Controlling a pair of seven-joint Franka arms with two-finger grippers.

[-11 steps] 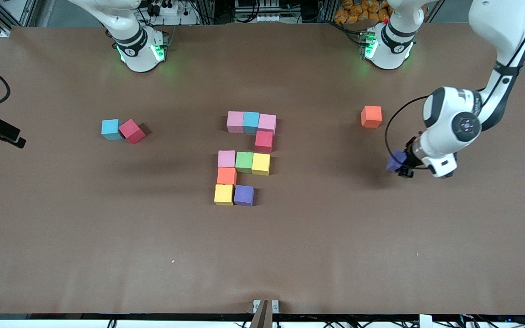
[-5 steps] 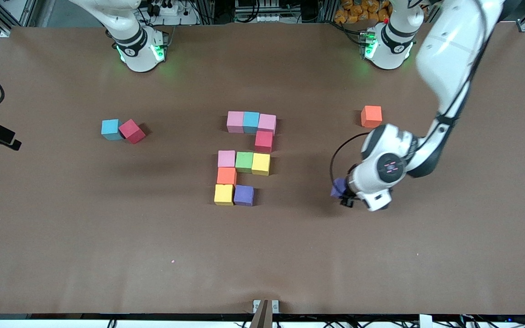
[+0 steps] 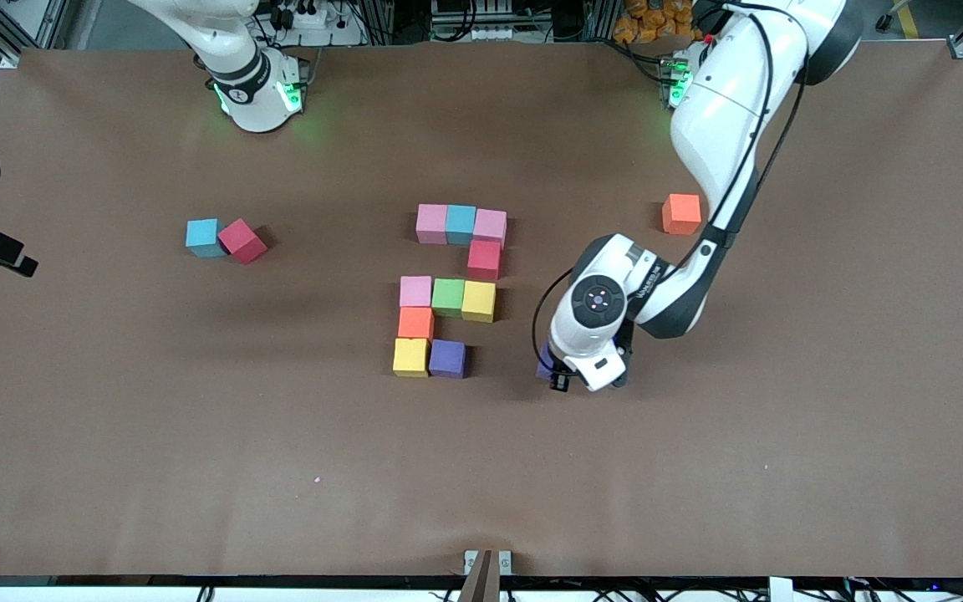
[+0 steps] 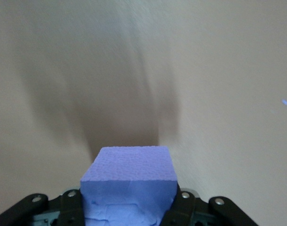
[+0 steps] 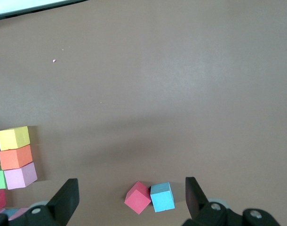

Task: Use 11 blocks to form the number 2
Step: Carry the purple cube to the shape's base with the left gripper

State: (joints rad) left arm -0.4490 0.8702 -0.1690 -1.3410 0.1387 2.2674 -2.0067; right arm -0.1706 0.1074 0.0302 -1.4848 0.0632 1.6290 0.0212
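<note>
While its jaws stay clamped on a purple block [image 4: 129, 181], the left gripper [image 3: 555, 373] hangs over bare tabletop [image 3: 699, 468] just off the unfinished number 2 [image 3: 451, 288], level with its lowest row, near the tabletop's middle. Wide open room runs toward the front edge. The right gripper [image 5: 129, 202] waits, jaws apart, above a crimson block [image 5: 137, 197] and a light blue block [image 5: 162, 197].

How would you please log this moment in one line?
left tool: shut on purple block, over table beside digit | right tool: open, waiting
</note>
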